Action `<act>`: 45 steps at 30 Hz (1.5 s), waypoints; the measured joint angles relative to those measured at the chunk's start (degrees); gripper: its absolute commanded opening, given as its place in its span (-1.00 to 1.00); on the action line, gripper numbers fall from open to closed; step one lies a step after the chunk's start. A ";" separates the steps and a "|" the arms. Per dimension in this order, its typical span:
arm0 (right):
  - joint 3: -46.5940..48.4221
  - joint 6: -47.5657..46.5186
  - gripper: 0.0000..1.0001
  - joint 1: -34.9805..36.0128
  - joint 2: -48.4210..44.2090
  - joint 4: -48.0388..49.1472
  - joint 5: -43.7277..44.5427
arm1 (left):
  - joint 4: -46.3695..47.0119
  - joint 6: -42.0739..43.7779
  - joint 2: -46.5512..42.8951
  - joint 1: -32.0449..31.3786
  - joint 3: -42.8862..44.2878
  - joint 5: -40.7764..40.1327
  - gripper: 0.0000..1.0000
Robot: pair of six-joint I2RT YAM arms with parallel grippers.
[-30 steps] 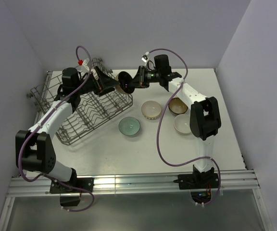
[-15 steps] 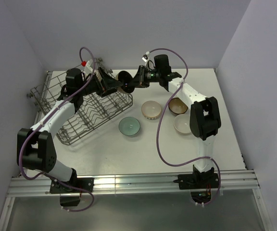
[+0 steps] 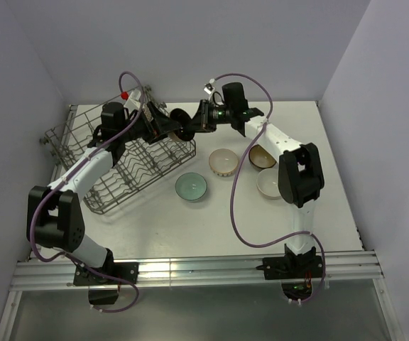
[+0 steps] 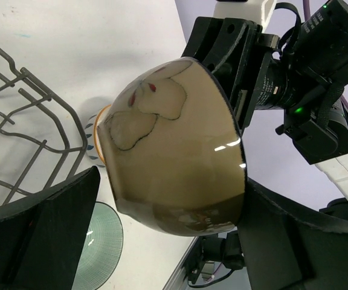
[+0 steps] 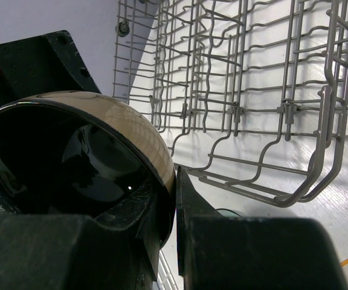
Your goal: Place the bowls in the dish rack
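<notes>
A tan bowl with a black inside (image 3: 184, 121) hangs over the right edge of the grey wire dish rack (image 3: 119, 174). My right gripper (image 3: 194, 122) is shut on its rim; in the right wrist view its fingers pinch the bowl (image 5: 71, 157) at the rim (image 5: 174, 181). My left gripper (image 3: 164, 126) stands open around the same bowl (image 4: 174, 145). Its midpoint (image 4: 171, 202) lies on the bowl, and its left finger (image 4: 41, 229) is apart from the bowl's side. The rack's tines (image 5: 252, 90) lie below.
On the table right of the rack sit a green bowl (image 3: 191, 187), a cream bowl (image 3: 223, 162), a brown bowl (image 3: 262, 156) and a white bowl (image 3: 269, 184). The rack's wire edge (image 4: 17, 121) is close beside the left gripper.
The right arm still holds the bowl at the rack. The left gripper has moved only slightly, and the bowl now sits between its open fingers.
</notes>
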 measured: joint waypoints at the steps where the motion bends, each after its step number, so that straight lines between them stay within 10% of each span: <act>1: 0.00 0.00 -1.00 0.09 0.11 -0.04 0.07 | 0.09 -0.02 0.09 0.00 0.00 -0.02 0.79; 8: 0.04 -0.24 -1.00 0.15 0.98 -0.37 0.55 | 0.28 -0.04 0.31 0.00 0.00 -0.04 0.26; 12: 0.81 -0.96 -1.00 0.15 1.79 -0.85 1.14 | 0.13 0.39 0.74 0.09 0.00 -0.66 -0.48; 15: 2.40 -1.38 -0.63 0.22 3.08 -1.62 0.92 | 0.15 0.42 1.22 0.35 0.00 -0.96 -1.00; 28: 3.76 -2.56 0.75 0.31 3.74 -3.65 0.35 | -6.75 4.74 7.37 4.90 6.10 -3.43 -1.00; 45: 3.78 -7.87 0.94 -0.02 3.74 -9.68 1.62 | -25.92 23.54 20.33 6.51 25.81 -24.96 -0.99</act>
